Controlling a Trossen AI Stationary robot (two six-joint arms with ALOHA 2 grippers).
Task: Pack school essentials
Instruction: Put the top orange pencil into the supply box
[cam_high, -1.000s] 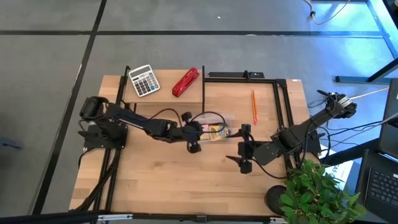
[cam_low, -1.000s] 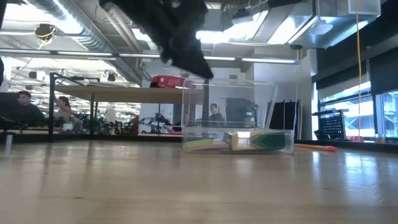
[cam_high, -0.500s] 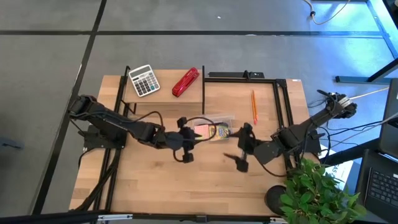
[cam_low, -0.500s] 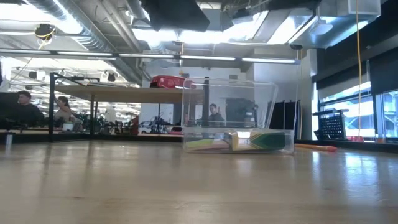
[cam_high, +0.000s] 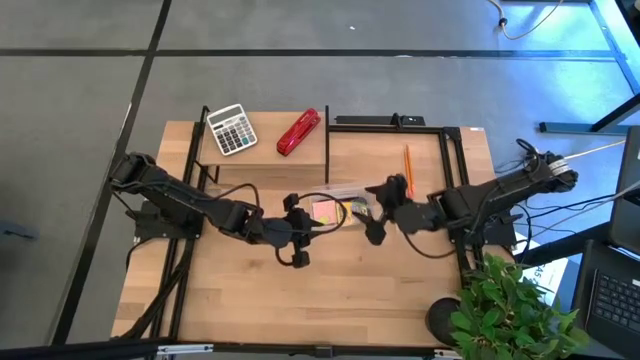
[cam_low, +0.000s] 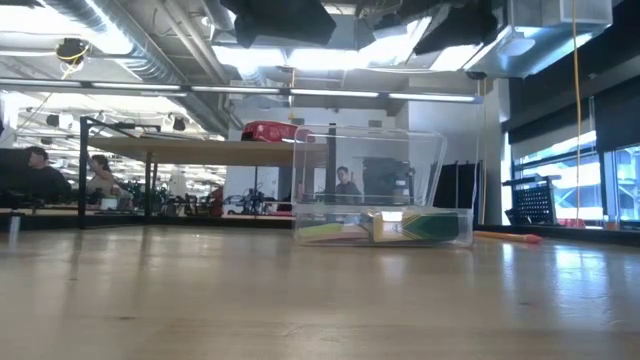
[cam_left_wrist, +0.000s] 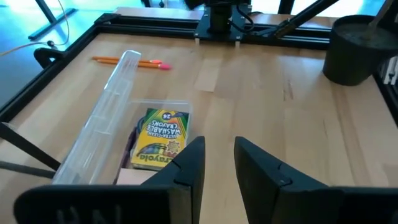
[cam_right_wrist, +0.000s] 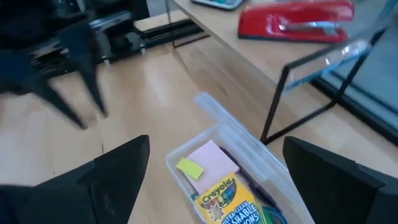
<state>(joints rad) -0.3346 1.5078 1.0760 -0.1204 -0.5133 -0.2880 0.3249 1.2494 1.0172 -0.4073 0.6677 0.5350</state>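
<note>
A clear plastic box stands at the table's middle with its lid swung open. Inside lie a yellow-green crayon box, a pink sticky-note pad and a tiny yellow block. Two orange pencils lie flat on the table to the box's right. My left gripper hovers off the box's near-left side; its fingers stand a narrow gap apart with nothing between them. My right gripper hangs wide open over the box's right end, its fingers to either side and above it.
A grey-white calculator and a red stapler rest at the table's far left. Black frame rails run along the right and far sides. A potted plant stands at the near right corner. Bare wood lies toward the near edge.
My left gripper has drawn back from over the box toward the table's near edge and risen, then held still. In the last half second my right gripper has swung toward the far edge and the box, rolling about its pointing line. Its fingers stay wide apart.
</note>
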